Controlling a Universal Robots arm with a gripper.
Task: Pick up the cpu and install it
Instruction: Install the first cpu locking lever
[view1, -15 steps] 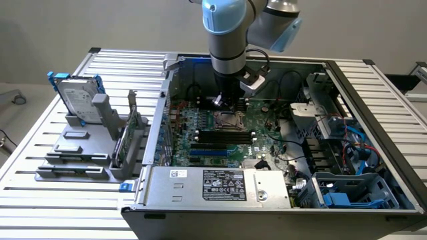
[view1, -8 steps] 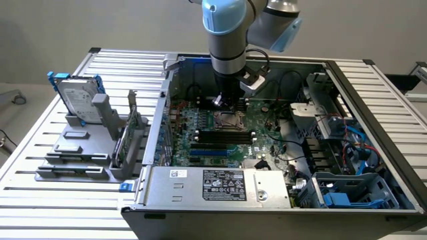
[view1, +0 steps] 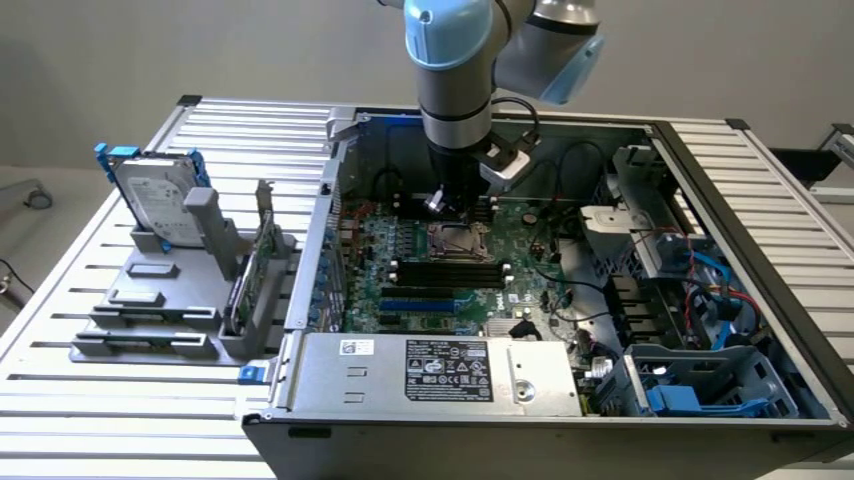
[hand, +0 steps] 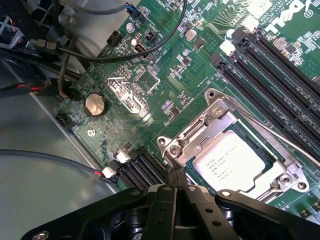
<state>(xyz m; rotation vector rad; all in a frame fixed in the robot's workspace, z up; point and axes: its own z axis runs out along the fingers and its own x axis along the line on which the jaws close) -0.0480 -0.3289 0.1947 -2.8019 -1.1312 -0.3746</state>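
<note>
The cpu (hand: 232, 162), a flat silver square with printed text, lies seated in the motherboard's socket under the metal load frame (hand: 210, 125). My gripper (hand: 176, 182) is shut, its black fingers pressed together with nothing seen between them. Its tips sit at the socket frame's corner by a screw (hand: 173, 149), just off the cpu's edge. In the exterior view the gripper (view1: 447, 205) hangs straight down inside the open computer case, right above the socket (view1: 454, 240).
Black memory slots (hand: 270, 65) run beside the socket, with a coin battery (hand: 95, 104) and loose cables (hand: 60, 160) near the case wall. Outside the case, a hard drive (view1: 154, 195) stands in a grey rack. The power supply (view1: 441, 370) fills the left and middle of the case's front.
</note>
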